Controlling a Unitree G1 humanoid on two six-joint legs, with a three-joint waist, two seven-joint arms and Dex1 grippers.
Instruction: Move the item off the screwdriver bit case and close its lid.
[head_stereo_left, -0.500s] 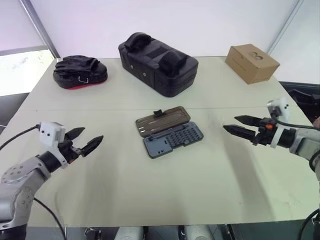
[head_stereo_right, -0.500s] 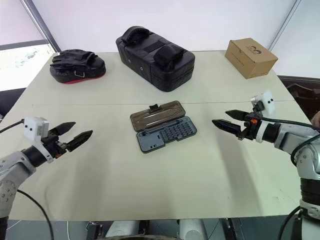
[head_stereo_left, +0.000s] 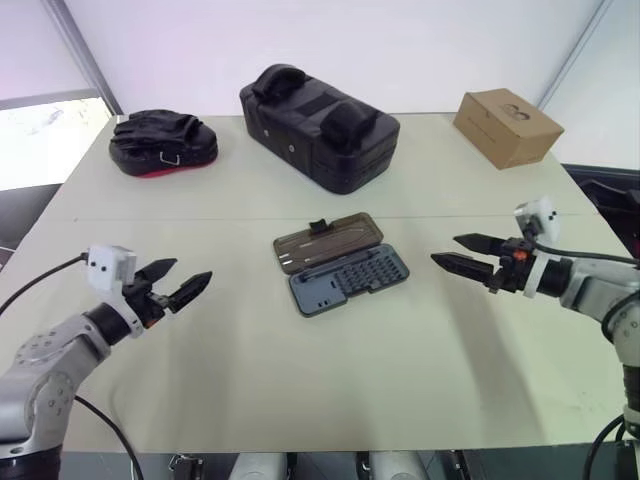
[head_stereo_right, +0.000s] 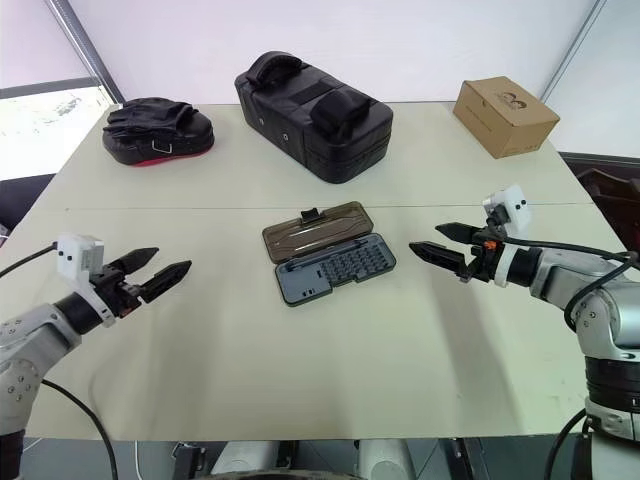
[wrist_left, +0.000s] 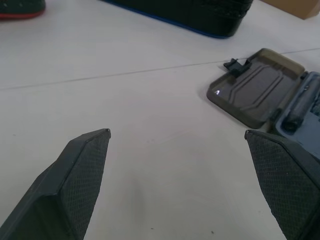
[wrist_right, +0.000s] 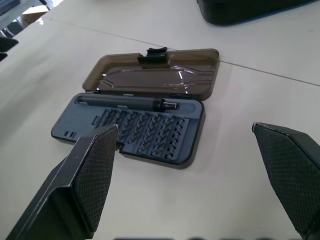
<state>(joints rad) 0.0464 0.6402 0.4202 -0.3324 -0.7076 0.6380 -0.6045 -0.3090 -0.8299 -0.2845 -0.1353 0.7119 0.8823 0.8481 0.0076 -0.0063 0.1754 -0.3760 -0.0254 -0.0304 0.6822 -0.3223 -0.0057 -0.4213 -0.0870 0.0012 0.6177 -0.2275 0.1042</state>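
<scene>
The screwdriver bit case (head_stereo_left: 348, 281) lies open in the middle of the table, its dark grey tray holding rows of bits and a driver handle. Its smoky lid (head_stereo_left: 328, 241) is folded flat on the far side, with the black tab on its far edge. The item is out of view; nothing but the case's own contents rests on it. My left gripper (head_stereo_left: 192, 269) hovers open well to the left of the case. My right gripper (head_stereo_left: 444, 248) hovers open just right of the tray (wrist_right: 135, 132), pointing at it. The lid (wrist_left: 255, 90) also appears in the left wrist view.
A big black padded bag (head_stereo_left: 320, 125) stands behind the case. A black padded mitt with a red edge (head_stereo_left: 162, 142) lies at the back left. A cardboard box (head_stereo_left: 508, 125) sits at the back right. The table's bare top (head_stereo_left: 300, 370) stretches in front of the case.
My right gripper has edged left, closer to the case. The left gripper has barely moved, and the case is as it was.
</scene>
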